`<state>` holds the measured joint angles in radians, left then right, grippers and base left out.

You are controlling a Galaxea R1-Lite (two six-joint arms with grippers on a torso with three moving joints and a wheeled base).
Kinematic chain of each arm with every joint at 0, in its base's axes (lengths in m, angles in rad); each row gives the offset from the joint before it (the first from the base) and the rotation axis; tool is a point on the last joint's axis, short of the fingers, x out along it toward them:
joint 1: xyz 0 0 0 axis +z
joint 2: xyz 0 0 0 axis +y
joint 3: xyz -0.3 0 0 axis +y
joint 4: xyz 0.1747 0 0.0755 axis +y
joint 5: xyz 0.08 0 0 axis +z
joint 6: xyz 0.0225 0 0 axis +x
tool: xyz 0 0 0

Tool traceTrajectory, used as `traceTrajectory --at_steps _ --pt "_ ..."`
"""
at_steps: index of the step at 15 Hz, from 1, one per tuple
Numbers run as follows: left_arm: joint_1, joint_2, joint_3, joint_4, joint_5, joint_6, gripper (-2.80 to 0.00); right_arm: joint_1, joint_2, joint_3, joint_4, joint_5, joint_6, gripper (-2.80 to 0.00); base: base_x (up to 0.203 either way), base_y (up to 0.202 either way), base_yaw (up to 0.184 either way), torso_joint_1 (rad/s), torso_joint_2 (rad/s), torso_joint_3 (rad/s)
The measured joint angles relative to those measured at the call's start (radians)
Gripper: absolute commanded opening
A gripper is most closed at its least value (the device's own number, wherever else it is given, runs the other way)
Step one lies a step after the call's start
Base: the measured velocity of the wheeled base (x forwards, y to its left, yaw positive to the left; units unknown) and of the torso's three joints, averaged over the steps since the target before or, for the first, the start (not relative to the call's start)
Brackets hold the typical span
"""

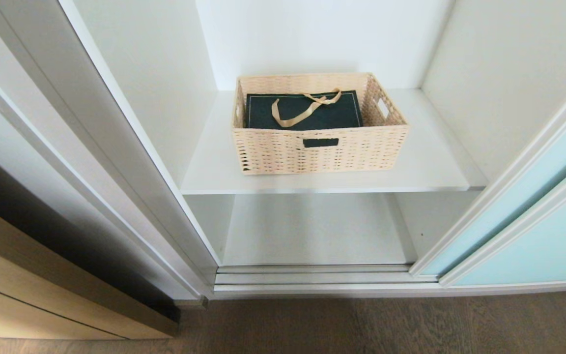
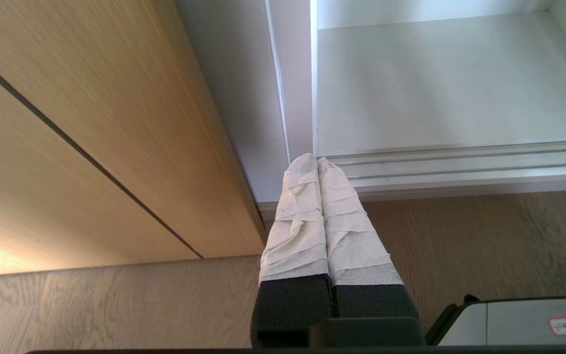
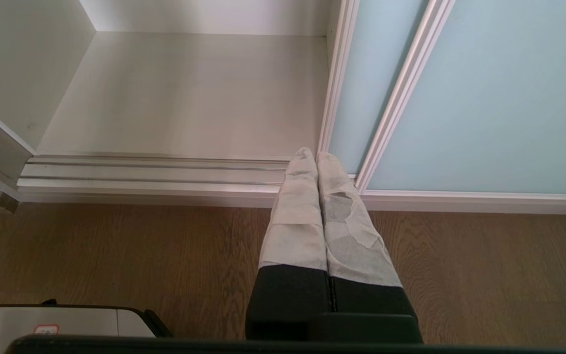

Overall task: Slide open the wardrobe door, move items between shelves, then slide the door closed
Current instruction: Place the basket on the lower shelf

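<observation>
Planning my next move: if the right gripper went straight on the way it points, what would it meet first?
Probably the floor track beside the sliding wardrobe door's frame; the shut right gripper points there, though depth is unclear.

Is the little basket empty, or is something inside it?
Not empty. The wicker basket on the upper shelf has a flat dark green gift bag lying inside, its gold ribbon handle resting on top.

Gift bag (image 1: 307,112) lies in the basket (image 1: 318,147) on the upper shelf (image 1: 435,162) — sliding door (image 1: 533,231) at right
</observation>
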<state>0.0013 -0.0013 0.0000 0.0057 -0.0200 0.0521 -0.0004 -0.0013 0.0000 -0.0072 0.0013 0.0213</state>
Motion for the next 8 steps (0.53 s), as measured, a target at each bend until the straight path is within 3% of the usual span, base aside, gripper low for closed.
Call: traceTrajectory --at_steps 8 --pt "0.0 0.001 0.0 0.0 0.0 -0.001 -2.8 0.0 0.0 0.0 0.0 0.0 0.0 -2.8 0.0 0.0 0.0 0.0 0.0 0.0"
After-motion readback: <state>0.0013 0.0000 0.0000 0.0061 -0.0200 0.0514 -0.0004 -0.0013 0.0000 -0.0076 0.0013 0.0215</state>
